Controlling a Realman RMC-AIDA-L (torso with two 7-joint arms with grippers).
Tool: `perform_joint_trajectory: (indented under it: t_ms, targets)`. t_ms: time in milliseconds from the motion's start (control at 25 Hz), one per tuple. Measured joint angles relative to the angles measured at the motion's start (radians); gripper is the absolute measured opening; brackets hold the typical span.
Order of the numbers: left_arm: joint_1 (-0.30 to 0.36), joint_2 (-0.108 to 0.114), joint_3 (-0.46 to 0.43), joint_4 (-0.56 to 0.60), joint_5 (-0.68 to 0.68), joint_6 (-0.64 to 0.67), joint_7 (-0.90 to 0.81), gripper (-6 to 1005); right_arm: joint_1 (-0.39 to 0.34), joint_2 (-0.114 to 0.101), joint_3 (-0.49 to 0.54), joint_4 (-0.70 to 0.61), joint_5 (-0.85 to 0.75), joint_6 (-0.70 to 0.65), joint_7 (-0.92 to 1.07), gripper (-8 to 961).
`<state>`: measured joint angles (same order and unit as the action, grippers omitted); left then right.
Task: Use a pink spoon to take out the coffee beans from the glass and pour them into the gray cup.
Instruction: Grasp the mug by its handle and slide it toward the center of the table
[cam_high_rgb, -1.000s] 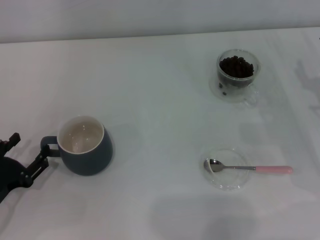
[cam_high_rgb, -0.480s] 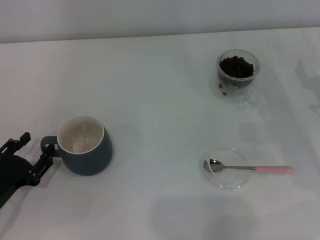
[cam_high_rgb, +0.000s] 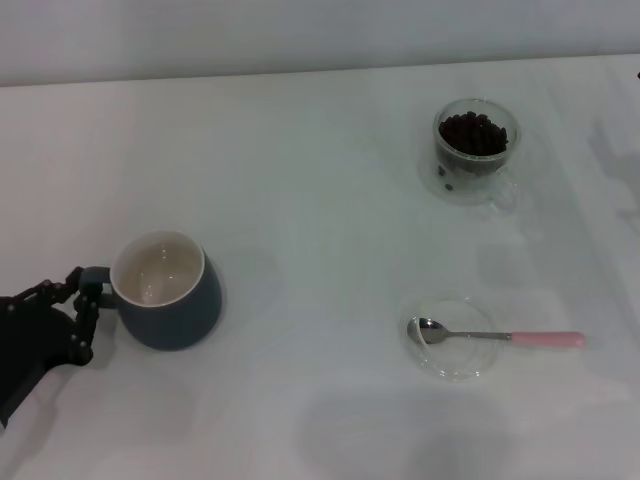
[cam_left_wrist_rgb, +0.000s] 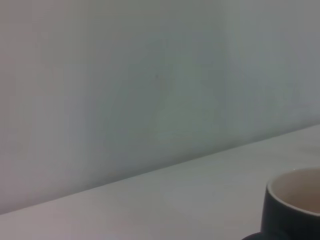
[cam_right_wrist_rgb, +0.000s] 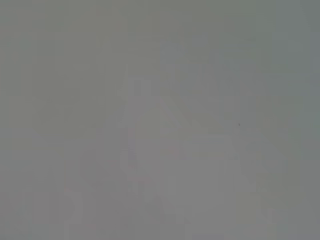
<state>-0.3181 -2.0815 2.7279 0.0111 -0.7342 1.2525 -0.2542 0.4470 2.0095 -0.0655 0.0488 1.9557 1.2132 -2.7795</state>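
Observation:
The gray cup (cam_high_rgb: 165, 295) stands upright at the near left, white inside, its handle pointing left; its rim also shows in the left wrist view (cam_left_wrist_rgb: 295, 195). My left gripper (cam_high_rgb: 82, 305) is partly closed and closing, one finger on each side of the cup's handle, close to it or touching it. The glass (cam_high_rgb: 476, 150) with coffee beans (cam_high_rgb: 472, 133) stands at the far right. The pink spoon (cam_high_rgb: 500, 338) lies with its bowl on a clear saucer (cam_high_rgb: 450, 340) and its pink handle pointing right. My right gripper is out of view.
White tabletop with a pale wall along its far edge. Open table lies between the gray cup and the saucer. The right wrist view shows only a blank grey surface.
My left gripper has moved right and turned, closing in on the cup's handle until its fingers straddle it. The cup has shifted slightly to the left.

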Motion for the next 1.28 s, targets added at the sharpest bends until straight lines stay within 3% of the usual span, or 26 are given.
perform_joint_trajectory:
  t_ms: [280,640,1280]
  targets:
    - [-0.002,0.000,0.000,0.019,-0.001,-0.009,0.044,135,-0.001,0.000,-0.005,0.000,0.000,0.000,0.000,868]
    - [-0.041,-0.001,0.000,0.051,-0.027,-0.020,0.095,108,0.001,0.000,-0.007,0.000,-0.001,0.000,0.000,863]
    - [-0.172,-0.006,0.000,0.144,-0.051,-0.196,0.202,104,0.012,0.002,-0.008,0.014,-0.001,0.007,0.005,856]
